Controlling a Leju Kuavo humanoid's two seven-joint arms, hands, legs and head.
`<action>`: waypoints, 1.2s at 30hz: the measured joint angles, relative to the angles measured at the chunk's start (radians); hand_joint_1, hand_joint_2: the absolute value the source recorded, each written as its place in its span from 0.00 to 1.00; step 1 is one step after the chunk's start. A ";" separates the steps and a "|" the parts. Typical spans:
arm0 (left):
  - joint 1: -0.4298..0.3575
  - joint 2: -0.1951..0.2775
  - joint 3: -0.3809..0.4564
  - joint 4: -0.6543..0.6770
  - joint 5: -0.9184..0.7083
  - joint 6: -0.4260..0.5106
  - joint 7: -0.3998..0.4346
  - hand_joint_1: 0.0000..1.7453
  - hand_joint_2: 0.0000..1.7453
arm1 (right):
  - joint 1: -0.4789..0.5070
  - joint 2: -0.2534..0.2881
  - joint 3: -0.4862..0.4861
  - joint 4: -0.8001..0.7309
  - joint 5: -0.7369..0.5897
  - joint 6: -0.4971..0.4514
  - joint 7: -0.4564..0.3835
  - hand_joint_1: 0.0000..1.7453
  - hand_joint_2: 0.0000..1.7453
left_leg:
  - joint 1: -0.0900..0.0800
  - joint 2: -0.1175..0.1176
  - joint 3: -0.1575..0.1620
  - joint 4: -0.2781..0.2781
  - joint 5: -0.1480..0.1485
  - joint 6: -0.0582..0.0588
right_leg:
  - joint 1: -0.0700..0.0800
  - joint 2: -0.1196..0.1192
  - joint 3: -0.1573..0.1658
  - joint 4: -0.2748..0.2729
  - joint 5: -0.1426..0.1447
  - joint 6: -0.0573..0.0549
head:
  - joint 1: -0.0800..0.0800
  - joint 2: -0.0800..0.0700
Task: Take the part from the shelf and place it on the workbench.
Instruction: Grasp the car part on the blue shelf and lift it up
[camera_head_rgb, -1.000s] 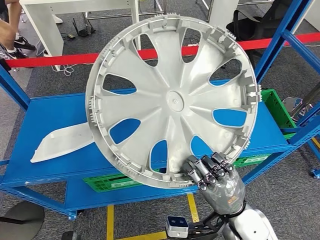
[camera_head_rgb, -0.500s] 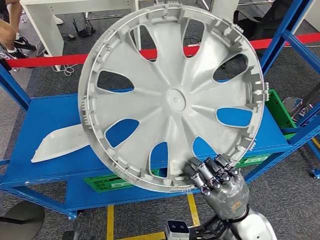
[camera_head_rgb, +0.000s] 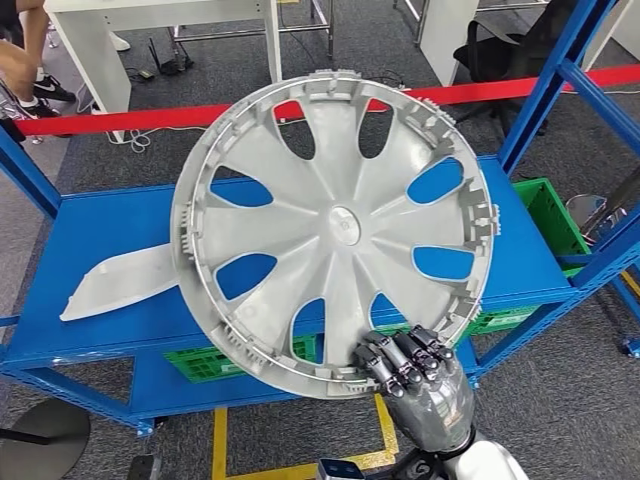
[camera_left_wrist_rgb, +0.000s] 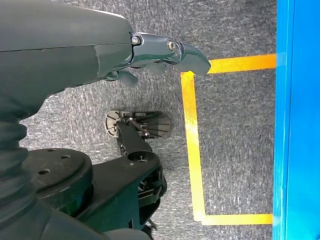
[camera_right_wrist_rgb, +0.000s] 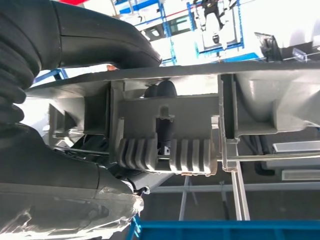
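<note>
Head view: the right hand (camera_head_rgb: 423, 385), at five o'clock, grips the lower rim of the large silver-grey plastic wheel cover (camera_head_rgb: 332, 230), its dark fingers (camera_head_rgb: 389, 360) curled over the edge. The wheel cover is held up, tilted, in front of the blue metal shelf (camera_head_rgb: 98, 250), with its ribbed inner face toward the camera. A flat white plastic panel (camera_head_rgb: 121, 280) lies on the shelf at nine o'clock, and a green plastic crate (camera_head_rgb: 555, 215) sits at three o'clock behind the shelf's post.

Left wrist view: the left hand (camera_left_wrist_rgb: 143, 52) hangs over grey carpet with yellow floor tape (camera_left_wrist_rgb: 192, 130), fingers extended, holding nothing.

Right wrist view: the thumb lies along one face of the cover's rim, whose ribbed clip (camera_right_wrist_rgb: 166, 152) sits close to the camera.
</note>
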 joint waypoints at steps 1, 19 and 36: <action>-0.002 0.002 -0.002 0.000 -0.005 0.003 0.004 0.00 1.00 | 0.000 -0.003 0.004 0.003 -0.003 0.000 0.000 1.00 1.00 | 0.002 -0.002 -0.004 0.007 0.000 -0.010 | -0.003 0.005 0.029 -0.056 0.017 0.001 | 0.003 0.000; -0.023 0.000 -0.038 0.000 -0.051 0.012 0.027 0.00 1.00 | 0.021 -0.028 0.023 0.010 0.020 0.000 0.052 1.00 1.00 | -0.032 0.002 0.074 0.020 -0.108 0.003 | 0.027 0.000 -0.079 -0.083 0.138 -0.062 | -0.001 0.000; -0.021 -0.005 -0.045 0.000 -0.068 0.012 0.044 0.00 1.00 | 0.035 -0.072 0.039 -0.004 0.022 0.000 0.084 1.00 1.00 | -0.035 0.019 -0.050 0.012 0.041 0.005 | 0.035 -0.013 0.106 -0.126 -0.012 -0.059 | 0.003 0.000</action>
